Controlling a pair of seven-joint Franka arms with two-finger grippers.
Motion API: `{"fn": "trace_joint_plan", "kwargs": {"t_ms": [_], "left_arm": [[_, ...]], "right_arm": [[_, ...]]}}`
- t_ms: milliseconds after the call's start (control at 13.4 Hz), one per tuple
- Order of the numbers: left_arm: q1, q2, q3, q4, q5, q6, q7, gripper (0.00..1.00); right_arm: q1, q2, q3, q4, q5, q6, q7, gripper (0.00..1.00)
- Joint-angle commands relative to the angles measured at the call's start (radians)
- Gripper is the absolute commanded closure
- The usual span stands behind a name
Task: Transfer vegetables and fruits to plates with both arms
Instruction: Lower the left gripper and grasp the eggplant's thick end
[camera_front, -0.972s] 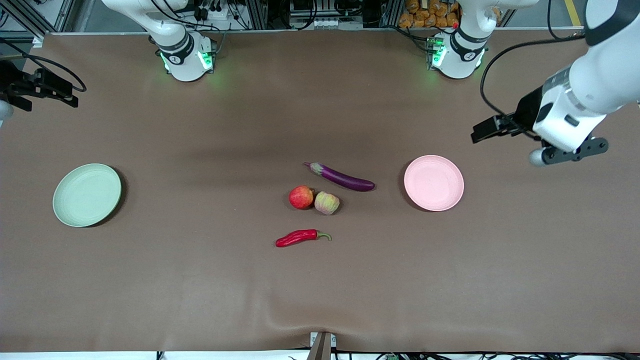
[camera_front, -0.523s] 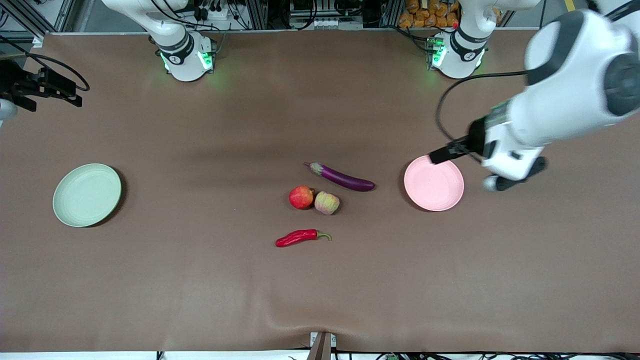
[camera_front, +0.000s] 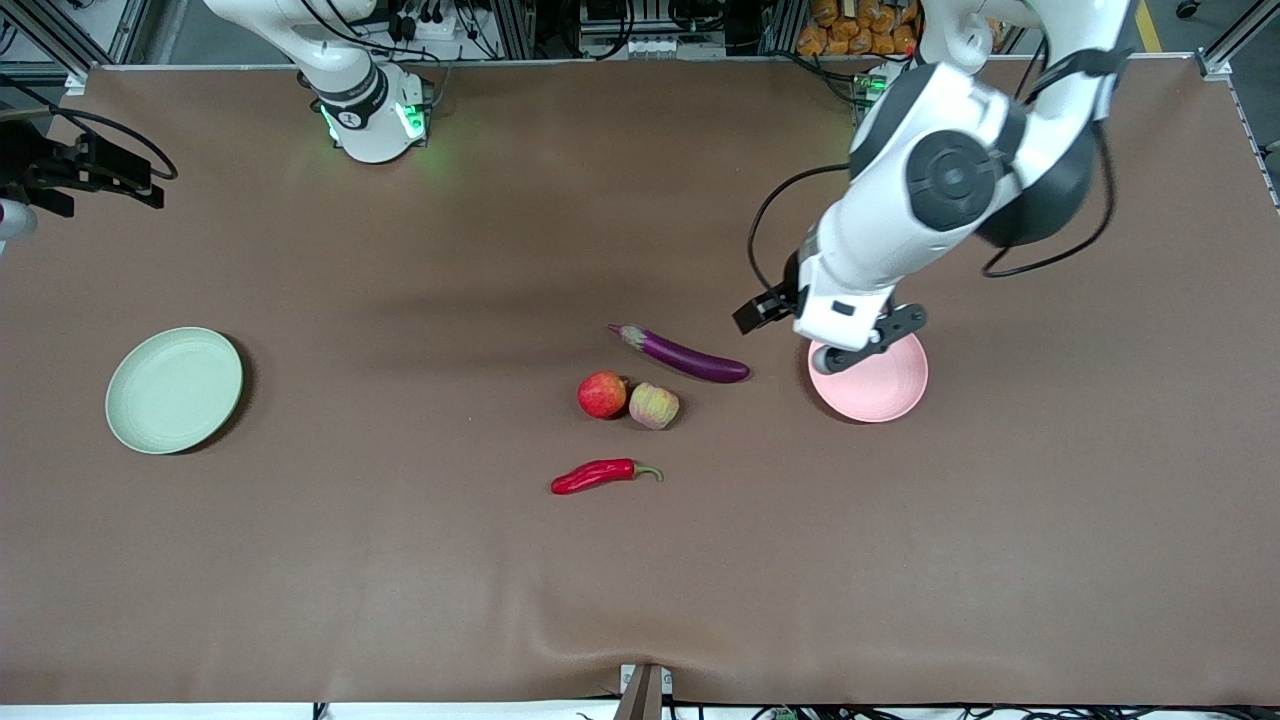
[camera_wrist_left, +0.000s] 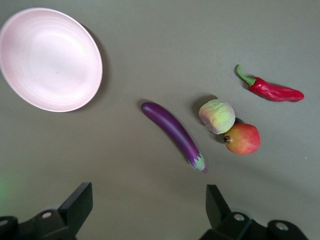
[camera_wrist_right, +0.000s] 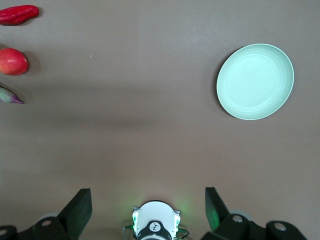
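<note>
The left gripper (camera_wrist_left: 145, 210), released, hangs over the worktop (camera_front: 400, 560) between the eggplant (camera_front: 690, 356) and the partly hidden pink plate (camera_front: 880, 385); the right gripper (camera_wrist_right: 145, 210), released, waits, fingertips in view.

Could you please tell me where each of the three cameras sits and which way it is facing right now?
Front view: high across the table, facing both bases; shows the left gripper above the table between eggplant and pink plate, and the right gripper waiting at the right arm's end.
Left wrist view: looks down past its open fingers at the pink plate, eggplant, both fruits and chili.
Right wrist view: looks down past its open fingers at the green plate and its own base.
Shared: all three show the eggplant, chili and red fruit.
</note>
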Motion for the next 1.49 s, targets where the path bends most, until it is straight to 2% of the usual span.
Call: {"fn": "trace_joint_plan", "kwargs": {"t_ms": [0,224,374,523,747,1420], "left_arm": [[-0.019,-0.051,-0.001,-0.154,0.021,0.109,-0.042,0.0],[-0.062,-0.035,-0.003,-0.243,0.021,0.227,-0.186,0.0],[-0.085,0.006,-0.003,-0.267,0.021,0.301,-0.301,0.0],[-0.116,0.061,-0.001,-0.274,0.039,0.365,-0.43,0.0],[-0.147,0.144,-0.003,-0.274,0.149,0.442,-0.617,0.0],[-0.162,0.302,0.002,-0.274,0.3,0.583,-0.888,0.0]], "right_arm": [[-0.018,0.006,0.007,0.014,0.021,-0.014,-0.001,0.0],[-0.018,0.006,0.007,0.014,0.021,-0.009,-0.002,0.0],[-0.02,0.006,0.006,0.012,0.021,-0.016,-0.002,0.0],[-0.039,0.006,0.006,0.012,0.021,-0.017,-0.002,0.0],[-0.041,0.007,0.006,0.012,0.021,-0.02,-0.001,0.0],[-0.046,0.042,0.009,0.015,0.009,-0.031,-0.005,0.0]]}}
